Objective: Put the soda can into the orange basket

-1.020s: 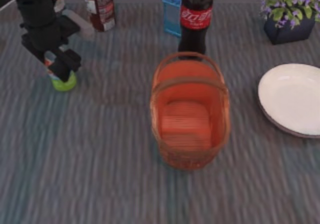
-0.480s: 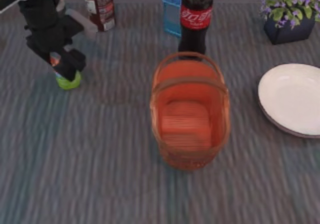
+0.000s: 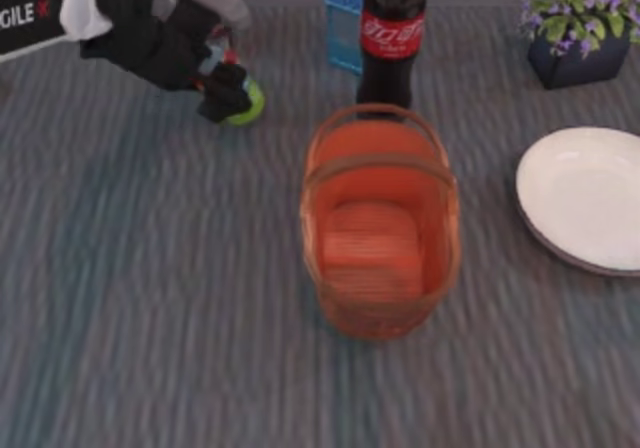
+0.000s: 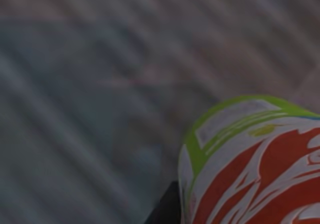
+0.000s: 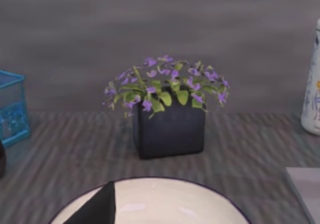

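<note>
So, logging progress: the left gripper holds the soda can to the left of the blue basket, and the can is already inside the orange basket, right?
Not inside. The top view shows the soda can in the left gripper, left of the blue basket, outside the orange basket.

White letters reading "GILE" on a black panel stand on the left arm [image 3: 40, 13] at about ten o'clock in the top view, the word cut off at the edge. The cola bottle [image 3: 392, 33] at twelve o'clock carries a red label with white script too blurred to read. The soda can [image 4: 250, 164] shows white script, unreadable.
</note>
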{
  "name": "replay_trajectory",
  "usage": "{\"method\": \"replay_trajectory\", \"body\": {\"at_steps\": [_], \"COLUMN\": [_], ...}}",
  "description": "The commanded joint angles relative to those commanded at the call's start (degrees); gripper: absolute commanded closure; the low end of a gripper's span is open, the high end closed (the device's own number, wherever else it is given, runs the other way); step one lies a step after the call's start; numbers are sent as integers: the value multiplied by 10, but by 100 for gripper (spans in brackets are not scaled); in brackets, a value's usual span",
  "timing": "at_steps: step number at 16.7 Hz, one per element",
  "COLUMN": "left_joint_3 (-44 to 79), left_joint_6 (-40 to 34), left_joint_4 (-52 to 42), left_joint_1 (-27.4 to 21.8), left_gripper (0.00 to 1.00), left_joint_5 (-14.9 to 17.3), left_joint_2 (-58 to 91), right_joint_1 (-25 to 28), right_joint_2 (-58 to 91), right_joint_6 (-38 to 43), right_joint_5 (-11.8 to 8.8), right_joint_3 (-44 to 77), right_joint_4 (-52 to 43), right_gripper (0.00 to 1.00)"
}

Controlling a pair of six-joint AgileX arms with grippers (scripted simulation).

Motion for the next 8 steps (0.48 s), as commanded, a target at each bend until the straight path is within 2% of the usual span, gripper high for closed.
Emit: {"method": "replay_trajectory", "body": {"at_steps": [8], "left_joint_3": [-192], "left_joint_6": [-152], "left_joint_4": [480], "left_joint_1": [-45], "left_gripper": [100], "left_joint_5": [296], "left_joint_2": [-118], "right_joint_1": [0], "right_joint_2": [0], "right_joint_6": [0], "right_joint_5": [0], "right_joint_3": [0], "right_joint_4": [0], "right_gripper": [0]}}
